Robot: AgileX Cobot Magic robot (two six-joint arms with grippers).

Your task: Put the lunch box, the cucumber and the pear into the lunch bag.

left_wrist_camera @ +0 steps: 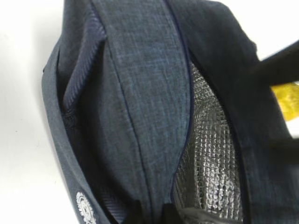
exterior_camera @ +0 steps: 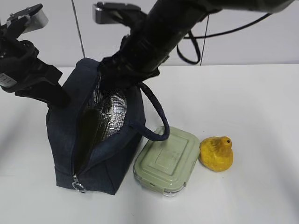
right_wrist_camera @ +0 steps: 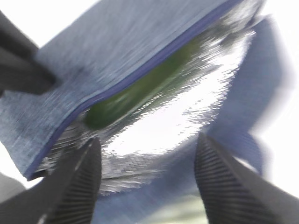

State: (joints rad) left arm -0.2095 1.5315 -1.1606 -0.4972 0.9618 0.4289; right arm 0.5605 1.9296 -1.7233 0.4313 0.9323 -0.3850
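The navy lunch bag (exterior_camera: 103,163) stands open on the white table, its silver lining showing. Inside it lies the dark green cucumber (right_wrist_camera: 135,93), along the bag's wall. My left gripper (exterior_camera: 58,95) is shut on the bag's left flap and holds the mouth apart; in the left wrist view the fabric (left_wrist_camera: 140,116) runs between its jaws. My right gripper (right_wrist_camera: 149,140) hangs open just above the bag's mouth with nothing between its fingers. The pale green lunch box (exterior_camera: 166,161) lies flat to the right of the bag. The yellow pear (exterior_camera: 216,153) sits right of the box.
The bag's looped handle (exterior_camera: 156,116) droops over the lunch box's far left corner. The zipper's ring pull (exterior_camera: 78,186) hangs at the bag's front bottom corner. A black cable (exterior_camera: 191,51) dangles from the right arm behind the bag.
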